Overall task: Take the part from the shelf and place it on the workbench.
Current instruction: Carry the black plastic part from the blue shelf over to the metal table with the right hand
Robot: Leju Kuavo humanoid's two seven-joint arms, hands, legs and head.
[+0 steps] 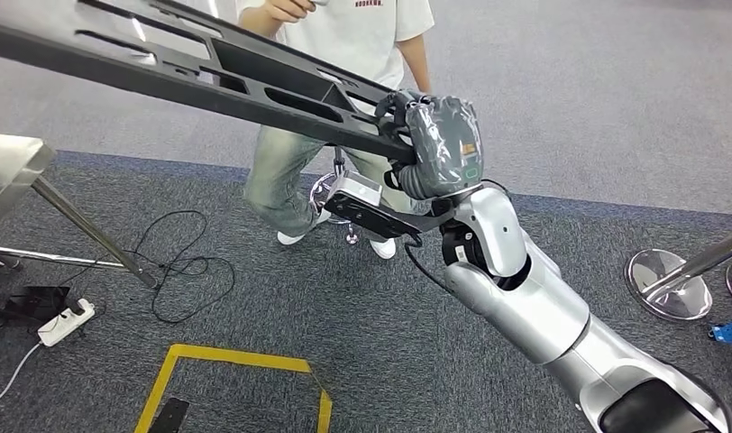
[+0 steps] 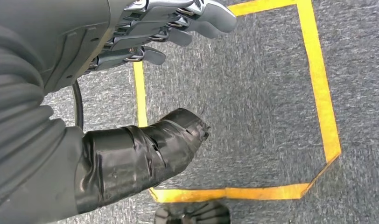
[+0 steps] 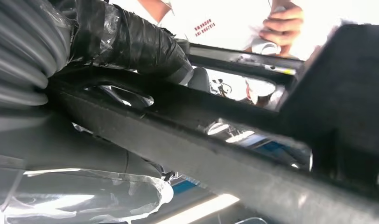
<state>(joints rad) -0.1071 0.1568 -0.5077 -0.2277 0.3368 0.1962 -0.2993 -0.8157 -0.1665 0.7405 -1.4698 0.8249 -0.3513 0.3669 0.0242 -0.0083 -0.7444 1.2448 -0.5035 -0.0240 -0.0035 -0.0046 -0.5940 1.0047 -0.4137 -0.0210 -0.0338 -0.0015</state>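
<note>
— Part (image 1: 209,72) status?

— Long black frame, in my right hand (image 1: 439,144), fingers wrapped round one end rail; the rest juts away up and to my left, over the carpet (image 1: 561,99). In the right wrist view the thumb (image 3: 131,44) lies across the rail, so the hold looks firm.

— And your left hand (image 2: 131,60)?

— Hanging low with nothing in it, fingers (image 2: 201,16) loosely apart above a yellow taped outline (image 2: 318,93) on the floor.

— What matters for the carry?

— Leverage. I hold a long frame by one end (the far end will sway most), so I judge slow turns best, wrist kept stiff, frame near level. A person (image 1: 344,90) sits just past my hand, close beneath the frame; I should swing it away from them. A steel table's corner (image 1: 15,162) shows at my far left. If that is the workbench, I'd bring the free end over its edge first, then lower.
</note>
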